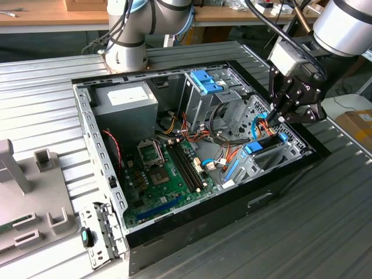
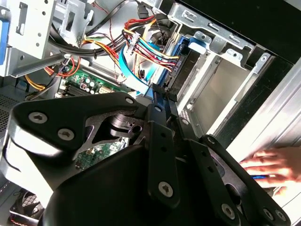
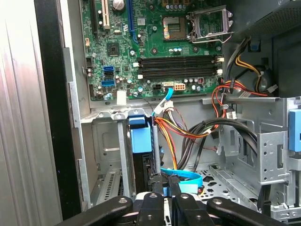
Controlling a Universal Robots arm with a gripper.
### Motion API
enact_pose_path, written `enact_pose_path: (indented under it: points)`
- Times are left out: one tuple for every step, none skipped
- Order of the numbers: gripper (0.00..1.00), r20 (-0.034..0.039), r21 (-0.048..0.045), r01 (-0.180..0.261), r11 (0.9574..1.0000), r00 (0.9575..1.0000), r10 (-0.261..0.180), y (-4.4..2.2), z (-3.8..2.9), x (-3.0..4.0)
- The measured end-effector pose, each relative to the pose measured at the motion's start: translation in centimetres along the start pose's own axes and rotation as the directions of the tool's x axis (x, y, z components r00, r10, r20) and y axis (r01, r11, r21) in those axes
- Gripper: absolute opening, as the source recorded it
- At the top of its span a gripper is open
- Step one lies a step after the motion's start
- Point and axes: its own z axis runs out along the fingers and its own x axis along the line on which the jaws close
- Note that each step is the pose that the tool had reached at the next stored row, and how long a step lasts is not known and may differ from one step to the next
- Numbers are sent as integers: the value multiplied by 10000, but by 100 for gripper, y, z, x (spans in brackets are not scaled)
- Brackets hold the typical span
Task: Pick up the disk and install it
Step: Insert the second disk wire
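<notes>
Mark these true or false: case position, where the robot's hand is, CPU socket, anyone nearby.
1. The black open computer case lies on its side on the ribbed grey metal table. True.
2. The robot's hand hovers over the grey metal power supply box. False: it is at the drive bay, by the blue-framed disk.
3. The square CPU socket carries a cooler. False: it is bare.
4. A person's fingers rest beside the case. True, in the second wrist view.

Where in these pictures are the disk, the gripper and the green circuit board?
disk (image 3: 141, 139), first wrist view, on its blue carrier end.
gripper (image 1: 283, 116), exterior view, between its fingertips.
green circuit board (image 1: 168, 174), exterior view, on its middle.
</notes>
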Motion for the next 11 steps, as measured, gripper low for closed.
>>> enact_pose_path:
  points:
    - [16,0,0,0,10000,10000,0,0,0,0]
    - [16,3,-1,0,10000,10000,0,0,4,1]
    - [16,-1,-28,-2,10000,10000,2,2,39,9]
    - [16,-3,-47,-4,10000,10000,4,2,71,18]
    - [16,-6,-80,-7,10000,10000,7,-9,106,26]
    - [16,-12,-100,-9,9999,10000,9,-18,121,27]
    - [16,-12,-114,-10,9999,10000,10,-23,135,28]
    - [16,-17,-128,-11,9999,10000,11,-26,149,29]
    - [16,-26,-141,-12,9999,10000,12,-30,162,29]
    - [16,-45,-168,-14,9999,10000,13,-43,182,30]
    - [16,-84,-209,-16,9998,10000,14,-60,219,53]
